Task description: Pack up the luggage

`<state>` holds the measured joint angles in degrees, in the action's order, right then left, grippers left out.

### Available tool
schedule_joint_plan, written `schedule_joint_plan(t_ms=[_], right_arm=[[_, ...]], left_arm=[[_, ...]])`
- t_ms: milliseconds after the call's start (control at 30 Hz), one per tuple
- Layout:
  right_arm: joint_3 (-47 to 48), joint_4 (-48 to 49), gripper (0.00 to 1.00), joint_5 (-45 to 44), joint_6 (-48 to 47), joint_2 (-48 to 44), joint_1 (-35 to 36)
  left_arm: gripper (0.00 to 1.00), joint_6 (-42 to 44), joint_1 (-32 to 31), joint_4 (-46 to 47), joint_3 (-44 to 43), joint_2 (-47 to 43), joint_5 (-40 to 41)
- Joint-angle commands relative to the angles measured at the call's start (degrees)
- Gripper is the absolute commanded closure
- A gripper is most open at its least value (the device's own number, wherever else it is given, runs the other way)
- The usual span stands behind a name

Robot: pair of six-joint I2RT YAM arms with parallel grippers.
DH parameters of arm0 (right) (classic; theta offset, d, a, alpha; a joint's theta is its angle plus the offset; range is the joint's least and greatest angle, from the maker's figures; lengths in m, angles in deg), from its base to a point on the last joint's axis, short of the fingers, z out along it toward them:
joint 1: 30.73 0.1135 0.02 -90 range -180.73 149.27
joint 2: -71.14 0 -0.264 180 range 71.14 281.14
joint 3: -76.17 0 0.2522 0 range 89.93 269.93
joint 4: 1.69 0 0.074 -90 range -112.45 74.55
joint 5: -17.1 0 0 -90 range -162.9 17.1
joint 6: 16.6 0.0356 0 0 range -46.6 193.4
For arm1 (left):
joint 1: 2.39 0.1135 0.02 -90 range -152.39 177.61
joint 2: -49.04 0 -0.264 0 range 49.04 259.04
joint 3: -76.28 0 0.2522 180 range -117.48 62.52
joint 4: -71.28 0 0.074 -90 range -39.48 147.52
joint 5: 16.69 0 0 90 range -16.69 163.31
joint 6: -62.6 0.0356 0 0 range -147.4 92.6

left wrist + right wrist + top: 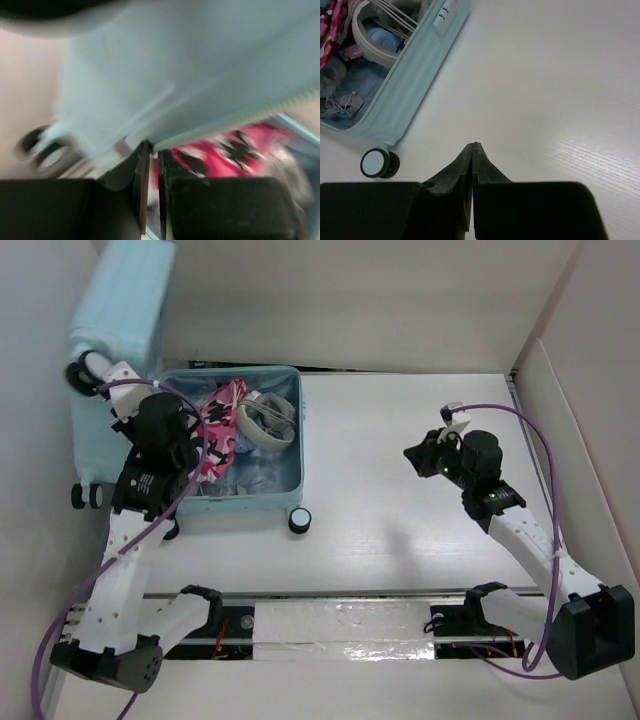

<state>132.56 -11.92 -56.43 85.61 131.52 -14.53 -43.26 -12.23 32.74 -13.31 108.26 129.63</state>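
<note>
The luggage [250, 506] lies open at the table's left, its pale aqua lid [125, 300] standing up on the left side. A pink, black and white cloth [218, 435] and a white banded item [268, 420] lie inside it. My left gripper [195, 435] hangs over the open half. In the blurred left wrist view it [154, 150] is shut, with the lid's rim [225, 125] meeting its tips and the pink cloth [225, 150] just below. My right gripper [415, 458] hovers over bare table, shut and empty [474, 145], to the right of the luggage [415, 75].
One spinner wheel [300, 521] sticks out at the case's near right corner, also in the right wrist view as a wheel [377, 162]. White walls close in the table at the left, back and right. The arms' bases and a rail run along the near edge [340, 625].
</note>
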Motion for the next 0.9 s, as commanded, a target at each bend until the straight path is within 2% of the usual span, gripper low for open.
schedule_joint_plan(t_ms=[0,67,100,167,200,300,367,400,500,567,667,700,767,800,867], right_arm=[[3.51,-0.10,0.94,-1.34,-0.78,0.17,-0.04],[3.77,-0.54,0.94,-1.53,-0.78,0.35,-0.04],[3.95,-0.54,0.93,-1.61,-0.69,0.70,-0.04],[4.30,-0.80,0.91,-2.23,-0.43,1.14,-0.04],[4.65,-1.24,0.89,-2.84,-0.52,1.49,0.49],[6.15,-2.39,0.84,-4.33,-0.96,2.11,1.02],[6.59,-2.30,0.81,-5.04,-0.61,2.29,1.54],[6.93,-2.39,0.79,-5.65,-0.61,2.55,2.24],[7.64,-2.65,0.78,-7.67,-0.87,3.16,3.74],[8.16,-2.65,0.78,-8.29,-1.04,3.86,4.53],[8.69,-2.74,0.83,-9.79,-1.22,5.27,6.64],[8.87,-2.56,0.89,-10.75,-1.22,5.71,7.34],[8.87,-1.69,0.96,-11.89,-1.13,6.06,9.45],[9.22,-1.51,1.00,-12.94,-1.05,6.33,10.24],[9.92,-0.81,1.00,-13.83,-1.04,7.55,12.61]], left_arm=[[1.00,2.94,-6.23,12.30,0.24,-3.41,-16.08],[1.00,5.56,-6.24,15.70,3.40,-4.72,-27.69],[1.00,6.36,-6.24,17.11,4.98,-5.86,-39.93],[1.00,7.42,-6.24,18.18,7.45,-6.05,-52.30],[0.89,7.25,-6.24,18.27,8.15,-5.96,-63.84],[0.45,6.63,-6.24,18.97,10.96,-6.83,-80.76],[0.35,5.93,-6.24,20.46,12.90,-8.93,-86.87],[0.28,5.75,-6.24,20.73,13.08,-9.47,-92.47],[0.26,4.96,-6.24,21.26,12.29,-10.62,-104.16],[0.32,3.12,-6.24,23.18,10.45,-10.79,-104.83],[0.43,0.66,-6.24,24.16,7.02,-10.79,-93.09],[0.48,-0.04,-6.24,24.42,6.14,-10.27,-83.48],[0.50,-2.94,-6.24,22.59,2.37,-8.52,-70.27],[0.52,-3.82,-6.24,21.19,0.62,-5.46,-57.24],[0.60,-4.62,-3.71,16.79,-4.22,-1.41,-45.65]])
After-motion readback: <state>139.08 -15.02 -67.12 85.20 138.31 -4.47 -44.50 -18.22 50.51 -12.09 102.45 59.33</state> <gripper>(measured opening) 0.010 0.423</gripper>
